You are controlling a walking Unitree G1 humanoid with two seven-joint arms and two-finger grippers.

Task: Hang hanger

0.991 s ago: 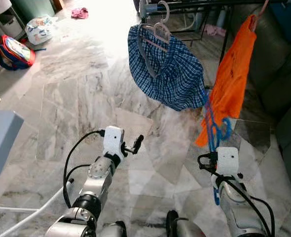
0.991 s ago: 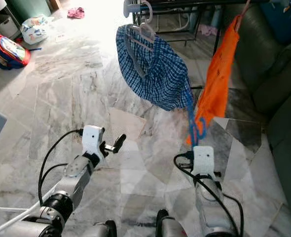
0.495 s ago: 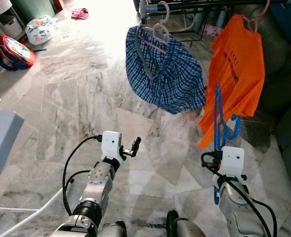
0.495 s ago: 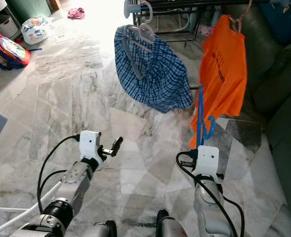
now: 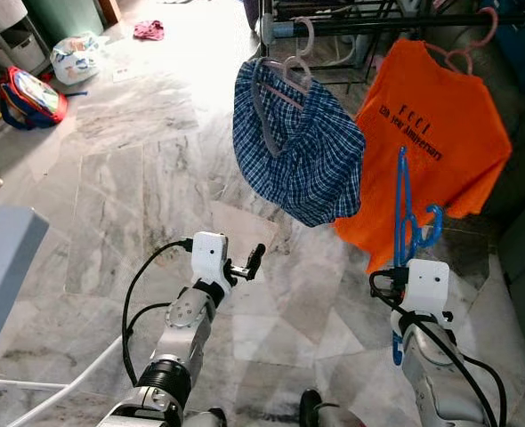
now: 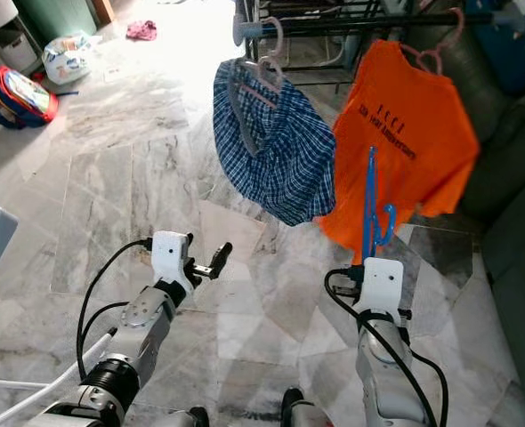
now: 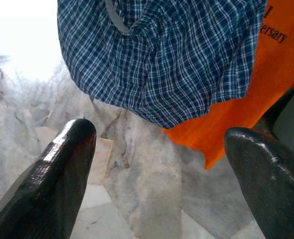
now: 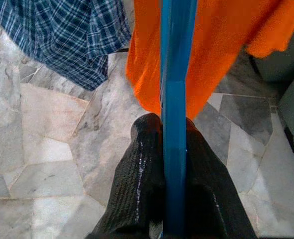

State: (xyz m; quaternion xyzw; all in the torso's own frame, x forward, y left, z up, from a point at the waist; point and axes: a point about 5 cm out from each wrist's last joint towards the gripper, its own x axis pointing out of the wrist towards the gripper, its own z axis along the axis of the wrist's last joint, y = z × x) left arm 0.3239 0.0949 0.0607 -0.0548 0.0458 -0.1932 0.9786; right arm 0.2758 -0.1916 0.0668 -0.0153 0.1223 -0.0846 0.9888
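1. A marble floor (image 5: 138, 178) of pale grey slabs spreads across the room, sunlit at the far end.
2. A dark sofa (image 5: 522, 178) runs along the robot's right side, behind the hanging clothes.
3. A black clothes rack (image 5: 378, 22) crosses the top of the scene; its rail carries the garments.
4. An orange T-shirt (image 5: 432, 169) with dark lettering hangs from the rail on a pink hanger (image 5: 476, 40), directly ahead of the right arm and between it and the rail.
5. A blue checked garment (image 5: 302, 147) hangs just beside the T-shirt, to its left, on a pale hanger (image 5: 289, 67); its lower edge overlaps the orange cloth.
6. A grey-blue block (image 5: 0, 267) sits at the robot's near left.
7. Far left on the floor lie a red and blue bag (image 5: 29, 93), a white plastic bag (image 5: 76, 55) and a pink cloth (image 5: 149, 30), all well apart from the rack.
8. The right gripper (image 8: 163, 164) has its jaws closed tight on the blue hanger (image 5: 409, 222), which stands upright with its hook in front of the T-shirt's lower half, below the rail.
9. The left gripper (image 5: 249, 262) is held low over the floor, pointing toward the checked garment; its jaws stand wide apart, with the two fingers (image 7: 62, 164) holding nothing.
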